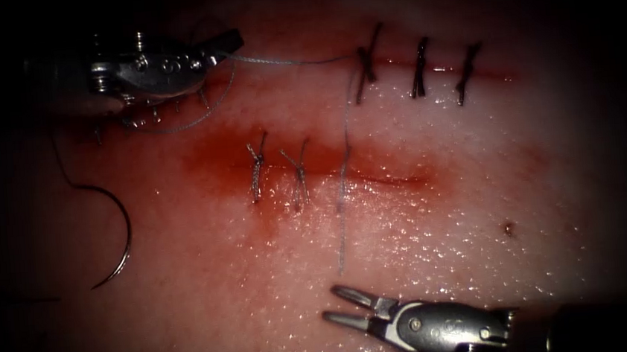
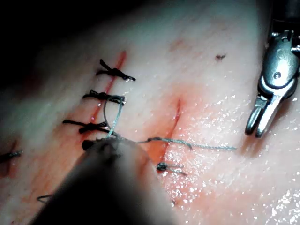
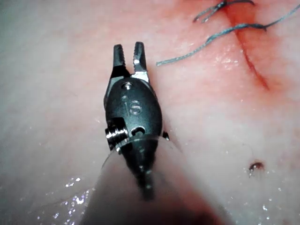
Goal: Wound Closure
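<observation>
Two tools work the tissue (image 1: 436, 211): the left tool (image 1: 224, 42) has its jaws closed on the thread (image 1: 282, 60), while the right tool (image 1: 342, 304) hangs parted and empty. Far left of both cuts, the needle (image 1: 120, 236) lies free on the surface, well below the left tool.

Left end effector (image 1: 224, 42) closed on thread, right end effector (image 1: 341, 304) open, holding nothing

surgical training bench | stitched tissue (image 1: 425, 264) | steel pincer (image 1: 342, 306)

Two claws (image 1: 338, 305) (image 1: 232, 39), one needle (image 1: 118, 236), two cuts (image 1: 388, 179) (image 1: 439, 65), several stitches (image 1: 368, 63).
</observation>
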`<state>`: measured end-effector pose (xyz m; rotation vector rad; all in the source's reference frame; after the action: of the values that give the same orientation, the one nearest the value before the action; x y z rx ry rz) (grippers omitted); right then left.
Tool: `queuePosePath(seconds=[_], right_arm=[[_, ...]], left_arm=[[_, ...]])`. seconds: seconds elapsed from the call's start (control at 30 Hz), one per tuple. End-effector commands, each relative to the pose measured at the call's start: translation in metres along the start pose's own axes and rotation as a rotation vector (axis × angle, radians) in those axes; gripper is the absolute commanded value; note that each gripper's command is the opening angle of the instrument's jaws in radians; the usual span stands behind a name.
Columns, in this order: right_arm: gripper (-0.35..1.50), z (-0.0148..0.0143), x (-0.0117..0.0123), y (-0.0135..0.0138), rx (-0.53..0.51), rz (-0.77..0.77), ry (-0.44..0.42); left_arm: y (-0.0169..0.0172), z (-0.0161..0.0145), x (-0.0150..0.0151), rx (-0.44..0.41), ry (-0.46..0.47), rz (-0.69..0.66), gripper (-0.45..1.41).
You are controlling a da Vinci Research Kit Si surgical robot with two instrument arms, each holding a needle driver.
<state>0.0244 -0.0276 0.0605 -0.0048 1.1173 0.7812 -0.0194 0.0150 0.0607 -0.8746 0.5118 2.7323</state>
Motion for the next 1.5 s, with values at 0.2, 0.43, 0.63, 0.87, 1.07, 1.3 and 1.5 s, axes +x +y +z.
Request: queuePosePath(seconds=[0.2, 0.43, 0.63, 0.87, 1.07, 1.3, 1.5], right_arm=[[-0.35, 0.0018, 0.0019, 0.0042, 0.063, 0.013, 0.060], [-0.35, 0.0061, 0.0019, 0.0093, 0.150, 0.065, 0.128], [-0.35, 0.0101, 0.0018, 0.0136, 0.149, 0.133, 0.161], [-0.35, 0.0132, 0.0017, 0.0165, 0.229, 0.281, 0.267], [-0.35, 0.0139, 0.0028, 0.0170, 0.432, 0.378, 0.338], [-0.35, 0.0135, 0.0033, 0.0168, 0.700, 0.394, 0.355], [-0.35, 0.0131, 0.0036, 0.0163, 0.862, 0.390, 0.339]], left_arm=[[0.0049, -0.0017, 0.0002, 0.012, 0.020, 0.022, -0.45], [0.0088, -0.0017, -0.0002, -0.004, 0.023, 0.055, -0.45], [0.0124, -0.0011, -0.0007, -0.038, 0.021, 0.090, -0.45], [0.0142, 0.0000, -0.0011, -0.065, 0.010, 0.111, -0.45], [0.0136, 0.0023, -0.0016, -0.069, 0.008, 0.117, -0.45], [0.0117, 0.0058, -0.0021, -0.091, 0.013, 0.102, -0.45], [0.0102, 0.0090, -0.0021, -0.111, 0.015, 0.103, -0.45]])
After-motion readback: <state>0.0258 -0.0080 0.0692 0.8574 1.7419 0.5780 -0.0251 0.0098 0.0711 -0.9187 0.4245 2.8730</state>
